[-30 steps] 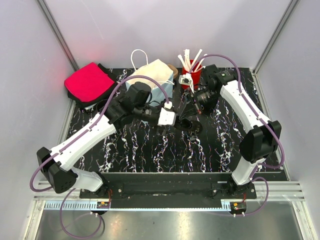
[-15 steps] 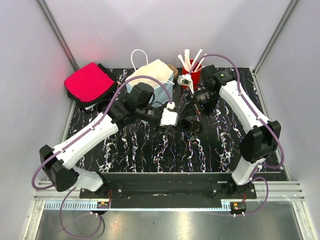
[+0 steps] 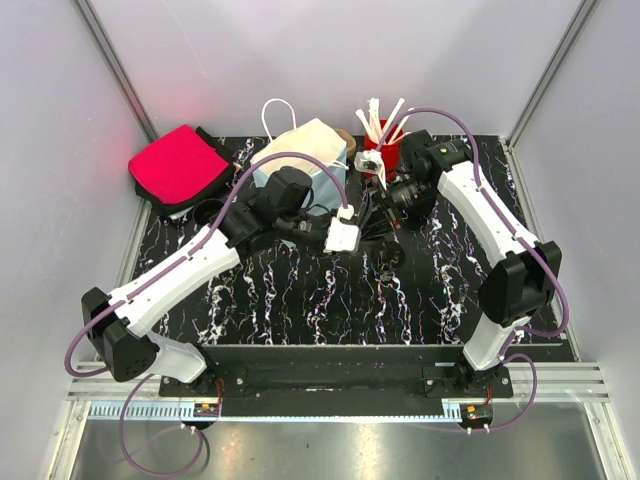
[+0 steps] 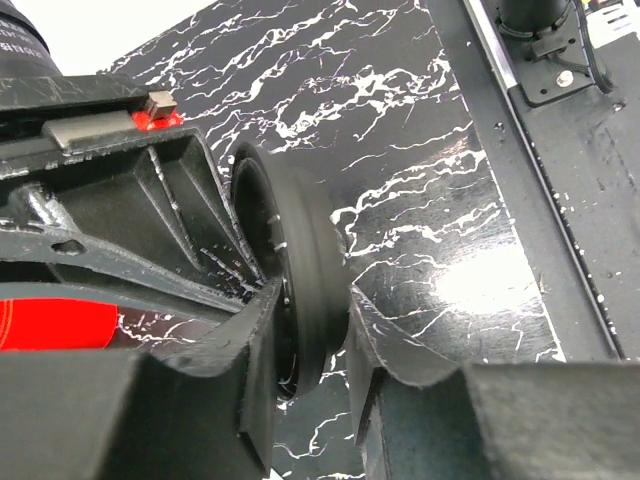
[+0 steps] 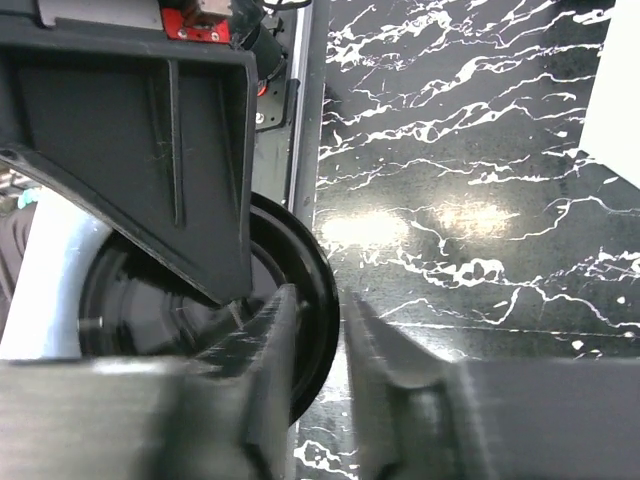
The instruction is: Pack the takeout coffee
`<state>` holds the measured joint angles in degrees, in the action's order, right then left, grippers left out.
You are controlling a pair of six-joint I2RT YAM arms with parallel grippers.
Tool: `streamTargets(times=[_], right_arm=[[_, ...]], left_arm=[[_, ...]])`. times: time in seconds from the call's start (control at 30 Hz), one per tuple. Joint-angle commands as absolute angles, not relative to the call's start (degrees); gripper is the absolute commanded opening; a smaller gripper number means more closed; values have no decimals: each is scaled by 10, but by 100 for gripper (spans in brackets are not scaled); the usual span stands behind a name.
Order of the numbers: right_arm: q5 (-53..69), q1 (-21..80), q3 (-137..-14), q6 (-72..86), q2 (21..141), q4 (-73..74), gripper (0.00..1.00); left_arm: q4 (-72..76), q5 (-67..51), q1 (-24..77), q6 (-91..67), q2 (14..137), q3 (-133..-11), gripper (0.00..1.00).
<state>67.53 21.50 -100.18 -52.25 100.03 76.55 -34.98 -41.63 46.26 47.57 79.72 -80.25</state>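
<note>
The takeout coffee point(image 3: 380, 246), a small black cup with a black lid, lies sideways above the marbled table between both arms. In the left wrist view its lid rim point(image 4: 305, 270) sits between the fingers of my left gripper point(image 4: 315, 320), which press on both sides of it. My left gripper point(image 3: 360, 238) reaches in from the left. My right gripper point(image 3: 379, 224) comes from the right; in its wrist view its jaws point(image 5: 322, 310) straddle the rim point(image 5: 312, 290), one finger at it, the other standing off with table showing in the gap.
A red cup of white stirrers point(image 3: 383, 150) stands at the back right. A white and blue paper bag point(image 3: 305, 160) stands behind the left gripper. A red pouch point(image 3: 178, 165) lies back left, with a black open cup point(image 3: 206, 212) near it.
The left gripper has closed on the cup's lid rim. The right gripper's jaws have parted from their grip on the cup.
</note>
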Motion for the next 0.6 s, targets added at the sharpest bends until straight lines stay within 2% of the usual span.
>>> streamTargets(times=[0.0,0.1,0.2,0.37,0.57], right_arm=[[671,223,-1033,-526,978,919,45],[639,217,-1048,-497,976,894,59],[604,198,-1065,-459,962,858,66],[507,171,-1064,-405,920,788,69],[362,165,-994,-381,805,689,70]], left_arm=[[-333,-403,466,452,804,-819,31],[-335,-410,466,439,799,-816,31],[-337,-417,466,428,788,-807,32],[-336,-417,466,416,774,-786,30],[-335,-407,466,374,771,-775,14]])
